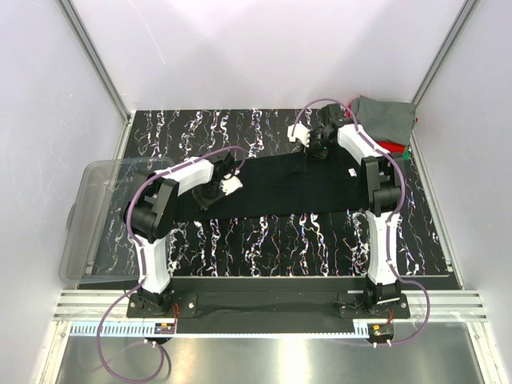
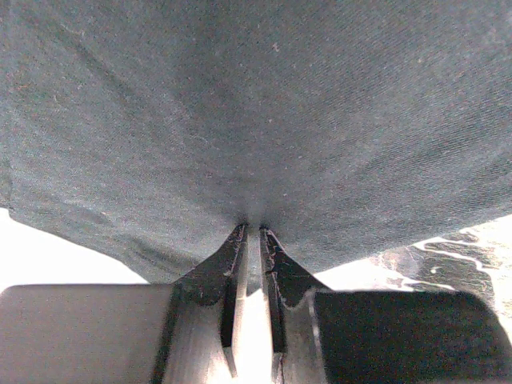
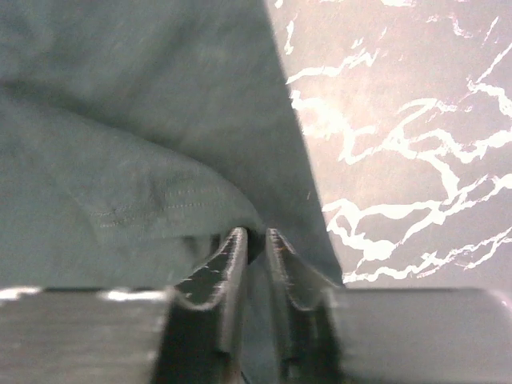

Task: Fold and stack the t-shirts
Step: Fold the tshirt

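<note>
The black t-shirt (image 1: 292, 188) is lying stretched across the middle of the desk (image 1: 264, 240), seemingly only partly folded. The left tool (image 2: 252, 230) is pinching its left edge between nearly closed jaws, and the right tool (image 3: 254, 234) is nipping its far right hem. A grey shirt (image 1: 384, 116) and a red shirt (image 1: 392, 146) are sitting folded in the far right corner, so finishing and stacking this one is likely remaining.

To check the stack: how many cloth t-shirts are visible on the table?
4. The black cloth t-shirt is stretched across the middle; a grey shirt, a red one and a green sliver are piled in the far right corner. More may hide beneath.
</note>
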Controlling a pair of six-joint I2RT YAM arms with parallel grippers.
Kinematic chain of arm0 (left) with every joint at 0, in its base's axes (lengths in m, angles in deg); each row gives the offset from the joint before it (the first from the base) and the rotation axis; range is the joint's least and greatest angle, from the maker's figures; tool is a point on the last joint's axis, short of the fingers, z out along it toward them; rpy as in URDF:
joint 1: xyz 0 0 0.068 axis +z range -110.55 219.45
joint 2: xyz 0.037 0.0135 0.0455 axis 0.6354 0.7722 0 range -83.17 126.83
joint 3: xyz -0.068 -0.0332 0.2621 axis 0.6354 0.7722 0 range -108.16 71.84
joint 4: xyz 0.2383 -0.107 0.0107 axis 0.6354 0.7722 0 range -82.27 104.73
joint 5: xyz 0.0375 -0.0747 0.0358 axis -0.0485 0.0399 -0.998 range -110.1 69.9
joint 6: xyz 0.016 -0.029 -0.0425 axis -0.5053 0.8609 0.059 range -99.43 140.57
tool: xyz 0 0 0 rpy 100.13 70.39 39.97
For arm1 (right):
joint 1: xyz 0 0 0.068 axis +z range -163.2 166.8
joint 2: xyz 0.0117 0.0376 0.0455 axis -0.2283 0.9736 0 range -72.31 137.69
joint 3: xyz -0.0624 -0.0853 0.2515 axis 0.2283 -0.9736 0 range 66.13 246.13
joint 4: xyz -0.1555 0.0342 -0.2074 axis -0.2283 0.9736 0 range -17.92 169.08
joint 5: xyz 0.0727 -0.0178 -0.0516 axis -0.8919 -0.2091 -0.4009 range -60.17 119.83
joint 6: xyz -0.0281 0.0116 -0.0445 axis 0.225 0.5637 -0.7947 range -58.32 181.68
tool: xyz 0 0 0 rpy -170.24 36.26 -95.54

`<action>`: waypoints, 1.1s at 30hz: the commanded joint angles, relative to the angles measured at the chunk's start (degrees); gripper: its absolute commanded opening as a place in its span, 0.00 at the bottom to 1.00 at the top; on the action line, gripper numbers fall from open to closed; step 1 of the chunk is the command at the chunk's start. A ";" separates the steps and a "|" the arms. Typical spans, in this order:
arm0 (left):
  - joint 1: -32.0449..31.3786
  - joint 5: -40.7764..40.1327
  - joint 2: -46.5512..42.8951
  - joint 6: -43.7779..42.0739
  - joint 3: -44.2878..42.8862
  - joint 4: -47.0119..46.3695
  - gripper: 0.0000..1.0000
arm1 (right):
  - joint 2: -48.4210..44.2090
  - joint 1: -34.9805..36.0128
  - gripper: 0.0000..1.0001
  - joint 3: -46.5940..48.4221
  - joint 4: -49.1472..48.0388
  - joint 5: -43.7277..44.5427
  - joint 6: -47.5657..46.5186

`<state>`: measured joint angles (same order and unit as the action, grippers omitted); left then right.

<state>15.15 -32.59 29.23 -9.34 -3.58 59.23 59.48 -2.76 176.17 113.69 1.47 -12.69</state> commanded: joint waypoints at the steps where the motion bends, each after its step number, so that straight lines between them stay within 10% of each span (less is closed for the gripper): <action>1: 0.12 -0.43 0.01 -0.06 -2.54 0.44 0.16 | -0.56 1.87 0.31 1.50 -8.97 4.69 4.13; 13: 0.12 0.45 -0.51 -0.41 -5.35 0.79 0.16 | -17.96 2.31 0.45 -14.64 -20.16 4.89 13.55; 23: 0.12 1.06 -3.76 -0.58 -2.20 0.88 0.16 | -18.50 3.18 0.40 -21.80 -8.22 1.56 13.46; 28: 0.04 3.70 -13.51 -5.32 2.54 2.80 0.40 | -22.35 3.54 0.42 -22.24 -4.88 0.06 20.22; 33: 0.21 1.60 -20.89 -13.50 12.39 2.29 0.43 | -27.10 3.63 0.43 -23.64 -2.85 0.76 24.35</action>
<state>15.15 -30.80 11.63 -16.93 4.90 60.80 38.95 0.37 152.44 108.64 3.59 7.35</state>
